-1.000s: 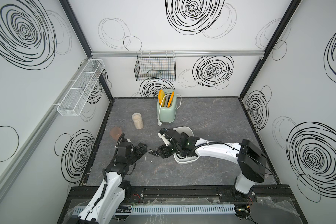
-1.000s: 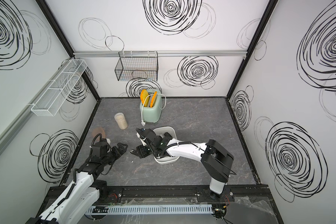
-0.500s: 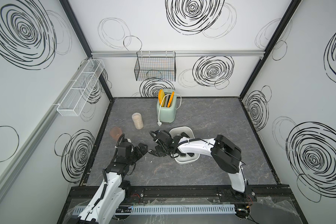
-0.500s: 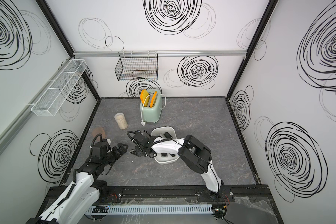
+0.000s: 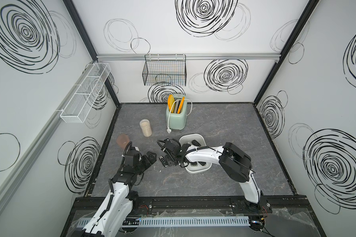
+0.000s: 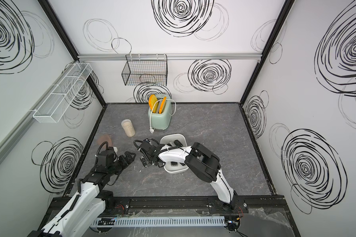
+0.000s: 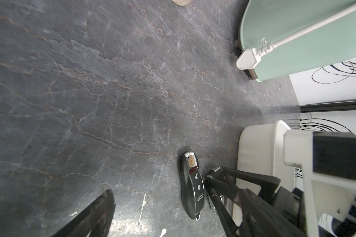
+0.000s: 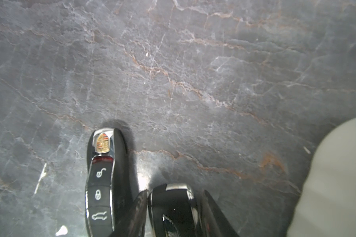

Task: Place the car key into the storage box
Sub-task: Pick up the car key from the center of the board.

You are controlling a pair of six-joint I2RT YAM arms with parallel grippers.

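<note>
**Right hand** [image 8: 175, 194]: it is down at the table [image 8: 193, 82], on the side of the storage box [image 5: 190, 135] that faces the left arm. Its two fingers stand on either side of a black car key [image 8: 173, 211] with a chrome tip. One finger [image 8: 136, 211] appears to touch the key's edge. A thin dark line shows between the key and the other finger. Whether the grip is made cannot be told.

**Car key:** it is at table level, outside the storage box and near its wall.

**Crested key** [image 8: 102, 180]: this second key bears a badge and three buttons. It lies flat on the table just beside the car key and roughly parallel to it. One finger of the right hand stands between the two keys.

**Left hand** [image 5: 152, 158]: its fingers are spread wide and hold nothing. It sits low over the table, near the crested key and apart from it.

**Storage box:** it is white and stands upright on the table, with the right arm crossing above it. A dark key-shaped item [image 5: 194, 142] lies inside at the far end.

**Toaster** [image 5: 176, 120]: it is pale green and stands beyond the box. Its white plug [image 7: 248, 58] is at its foot.
</note>
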